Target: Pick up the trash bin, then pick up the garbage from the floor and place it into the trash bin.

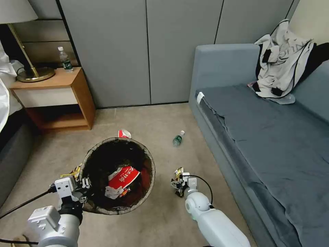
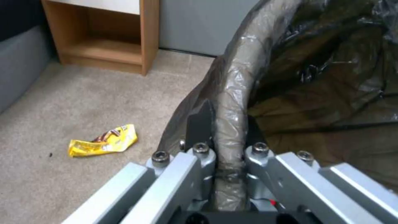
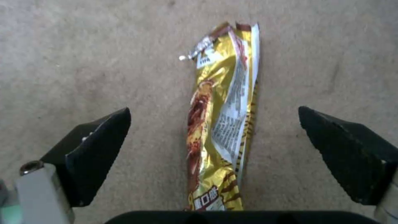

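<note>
The trash bin point(image 1: 149, 164), lined with a dark bag, hangs off the carpet with my left gripper point(image 1: 83, 185) shut on its near rim; the left wrist view shows the fingers point(image 2: 202, 121) clamped across the bagged rim point(image 2: 232, 93). A red-and-white carton point(image 1: 122, 177) lies inside. My right gripper point(image 1: 178, 184) is low over the carpet, open, its fingers point(image 3: 104, 140) either side of a yellow snack wrapper point(image 3: 217, 124) without touching it. More garbage lies around: a small clear bottle point(image 1: 178, 138), a red-and-white carton point(image 1: 124, 133) behind the bin, and a yellow wrapper point(image 2: 104, 142) left of it.
A grey sofa point(image 1: 260, 137) with crumpled clothes point(image 1: 282, 65) runs along the right. A wooden nightstand point(image 1: 58, 99) with a lamp point(image 1: 31, 68) and a bottle point(image 1: 65, 60) stands at the back left. Grey wall panels point(image 1: 147, 51) close off the far side. Open carpet point(image 1: 157, 116) lies between.
</note>
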Tool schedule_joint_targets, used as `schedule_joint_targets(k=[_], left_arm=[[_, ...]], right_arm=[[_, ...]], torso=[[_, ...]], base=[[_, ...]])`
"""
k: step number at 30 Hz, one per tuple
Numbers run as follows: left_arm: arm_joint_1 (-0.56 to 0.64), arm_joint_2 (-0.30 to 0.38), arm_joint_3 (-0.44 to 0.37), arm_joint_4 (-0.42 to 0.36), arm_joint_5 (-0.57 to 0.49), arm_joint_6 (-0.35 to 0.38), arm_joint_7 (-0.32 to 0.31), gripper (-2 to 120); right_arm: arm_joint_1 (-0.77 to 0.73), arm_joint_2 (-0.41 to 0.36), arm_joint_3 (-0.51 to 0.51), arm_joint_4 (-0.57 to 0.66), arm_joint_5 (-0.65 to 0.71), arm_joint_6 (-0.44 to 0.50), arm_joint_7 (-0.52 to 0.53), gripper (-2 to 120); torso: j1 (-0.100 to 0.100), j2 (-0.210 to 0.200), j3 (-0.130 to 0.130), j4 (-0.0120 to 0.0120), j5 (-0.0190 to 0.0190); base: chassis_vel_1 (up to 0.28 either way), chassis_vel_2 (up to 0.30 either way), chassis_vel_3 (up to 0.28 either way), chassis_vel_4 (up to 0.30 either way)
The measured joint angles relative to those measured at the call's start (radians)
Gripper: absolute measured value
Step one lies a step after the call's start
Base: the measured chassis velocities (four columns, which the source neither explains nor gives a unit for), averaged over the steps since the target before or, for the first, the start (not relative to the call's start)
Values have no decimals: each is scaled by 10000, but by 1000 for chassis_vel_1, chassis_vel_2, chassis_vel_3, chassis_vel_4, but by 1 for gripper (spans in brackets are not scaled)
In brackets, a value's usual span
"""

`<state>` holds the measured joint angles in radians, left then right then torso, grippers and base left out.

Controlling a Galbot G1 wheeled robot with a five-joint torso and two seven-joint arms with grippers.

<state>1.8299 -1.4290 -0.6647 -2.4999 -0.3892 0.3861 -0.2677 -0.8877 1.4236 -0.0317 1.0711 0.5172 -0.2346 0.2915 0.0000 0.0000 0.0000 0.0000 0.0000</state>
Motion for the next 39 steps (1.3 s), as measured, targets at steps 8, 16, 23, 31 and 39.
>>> schedule_joint_targets(k=[8, 16, 23, 31, 39], left_arm=[[1, -13, -6, 0, 0, -1, 1, 3], [-30, -18, -6, 0, 2, -1, 5, 3], [-78, -16, -6, 0, 3, -3, 6, 3], [-122, -13, -7, 0, 1, -7, 8, 3], [-129, -14, -6, 0, -2, -7, 11, 3]], right_arm=[[244, 287, 125, -791, -234, 193, -113, 100], [513, 489, 261, -1389, -512, 350, -302, 100], [618, 553, 379, -1822, -847, 508, -468, 100], [662, 634, 479, -2186, -1238, 658, -632, 100], [754, 773, 705, -2588, -1574, 807, -767, 89]], torso=[[0, 0, -1, 0, 0], [0, 0, -1, 0, 0], [0, -1, 0, 0, 0], [0, 0, -1, 0, 0], [0, -1, -1, 0, 0]], base=[[0, 0, 0, 0], [0, 0, 0, 0], [0, 0, 0, 0], [0, 0, 0, 0], [0, 0, 0, 0]])
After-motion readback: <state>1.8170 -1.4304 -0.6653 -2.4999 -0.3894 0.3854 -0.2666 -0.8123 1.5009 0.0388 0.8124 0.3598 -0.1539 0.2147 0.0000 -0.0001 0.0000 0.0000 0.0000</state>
